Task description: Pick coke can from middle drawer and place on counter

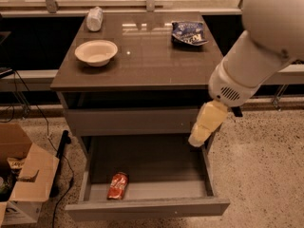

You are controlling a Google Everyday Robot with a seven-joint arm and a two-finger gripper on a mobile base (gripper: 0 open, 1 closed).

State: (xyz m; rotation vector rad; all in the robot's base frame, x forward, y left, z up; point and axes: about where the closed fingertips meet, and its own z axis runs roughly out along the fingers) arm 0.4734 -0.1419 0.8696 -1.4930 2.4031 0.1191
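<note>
coke can [118,185] lying on its side, front left in the open middle drawer [147,208].
gripper [198,137] hangs over the drawer's right wall, well apart from the can; open or closed, cannot tell. arm [256,56] cut off top right.

The robot's white arm [266,37] enters from the upper right. Its thick rounded segment slants down and to the left, ending in a vented wrist joint [230,91]. Below the joint the cream-coloured gripper [202,129] hangs pointing down and slightly left, its tip just above the right rear corner of the open middle drawer [147,207], close to the drawer's right wall.
</note>
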